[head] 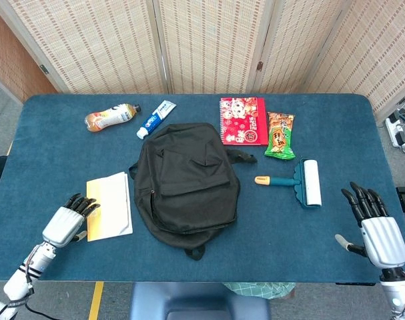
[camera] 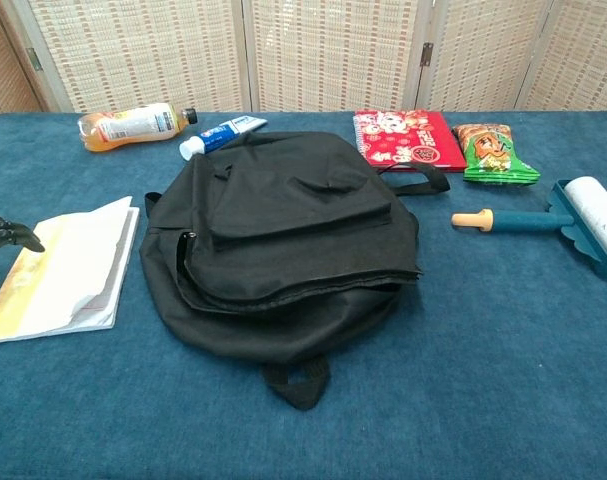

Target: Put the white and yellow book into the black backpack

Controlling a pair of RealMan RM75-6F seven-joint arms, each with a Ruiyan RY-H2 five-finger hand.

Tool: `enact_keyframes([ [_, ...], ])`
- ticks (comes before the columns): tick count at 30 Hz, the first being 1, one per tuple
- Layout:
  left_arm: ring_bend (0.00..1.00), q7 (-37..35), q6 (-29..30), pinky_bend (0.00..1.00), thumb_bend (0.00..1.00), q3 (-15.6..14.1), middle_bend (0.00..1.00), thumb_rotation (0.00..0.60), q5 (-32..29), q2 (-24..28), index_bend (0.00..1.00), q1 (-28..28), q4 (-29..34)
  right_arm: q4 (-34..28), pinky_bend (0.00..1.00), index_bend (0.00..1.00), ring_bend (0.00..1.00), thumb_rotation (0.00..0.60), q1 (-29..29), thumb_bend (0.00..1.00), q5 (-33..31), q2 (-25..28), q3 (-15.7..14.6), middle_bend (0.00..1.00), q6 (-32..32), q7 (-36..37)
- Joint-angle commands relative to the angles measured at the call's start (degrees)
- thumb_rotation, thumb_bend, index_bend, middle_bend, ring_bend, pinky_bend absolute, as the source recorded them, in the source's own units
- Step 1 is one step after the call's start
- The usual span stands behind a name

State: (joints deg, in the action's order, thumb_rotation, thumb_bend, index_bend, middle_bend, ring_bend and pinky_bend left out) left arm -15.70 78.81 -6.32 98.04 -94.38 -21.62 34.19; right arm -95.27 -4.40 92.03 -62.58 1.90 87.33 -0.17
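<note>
The white and yellow book (head: 109,206) (camera: 61,272) lies flat on the blue table, just left of the black backpack (head: 186,183) (camera: 283,236). The backpack lies flat in the middle, its zip partly open along the near side. My left hand (head: 67,221) hovers at the book's left edge, fingers spread and reaching over the yellow margin; only its dark fingertips (camera: 5,234) show in the chest view. It holds nothing. My right hand (head: 377,225) is open at the table's right front edge, far from both.
An orange drink bottle (head: 109,117) and a toothpaste tube (head: 156,119) lie at the back left. A red notebook (head: 243,121), a snack packet (head: 280,135) and a lint roller (head: 299,181) lie right of the backpack. Woven screens stand behind the table.
</note>
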Motion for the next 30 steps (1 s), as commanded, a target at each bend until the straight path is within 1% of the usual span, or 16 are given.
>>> enact_keyframes([
  [1,0.21,-0.1,-0.2,0.17,0.21,-0.1,0.22,0.6,-0.1,-0.2,0.25,0.0,-0.4,0.0,0.06,0.0,0.06,0.6,0.0,0.13,-0.1,0.0,0.0,0.02,-0.1,0.0],
  [17,0.21,-1.2,0.2,0.17,0.21,-0.6,0.22,0.6,0.1,-1.0,0.25,-0.4,-0.9,-0.1,0.06,0.0,0.07,0.6,0.0,0.13,-0.4,-0.2,0.1,0.02,-0.3,-0.3],
  [26,0.21,-1.7,-0.4,0.17,0.2,-0.4,0.22,0.6,-0.7,-1.1,0.25,-0.5,-0.7,0.2,0.06,0.0,0.07,0.6,0.1,0.13,-0.5,-0.3,0.0,0.02,-0.2,-0.2],
  [30,0.21,-2.4,-0.4,0.17,0.21,-0.4,0.23,0.6,-0.6,-1.7,0.25,-0.6,-1.0,0.2,0.06,0.0,0.07,0.6,0.2,0.13,-0.4,-0.2,0.0,0.02,-0.1,-0.3],
])
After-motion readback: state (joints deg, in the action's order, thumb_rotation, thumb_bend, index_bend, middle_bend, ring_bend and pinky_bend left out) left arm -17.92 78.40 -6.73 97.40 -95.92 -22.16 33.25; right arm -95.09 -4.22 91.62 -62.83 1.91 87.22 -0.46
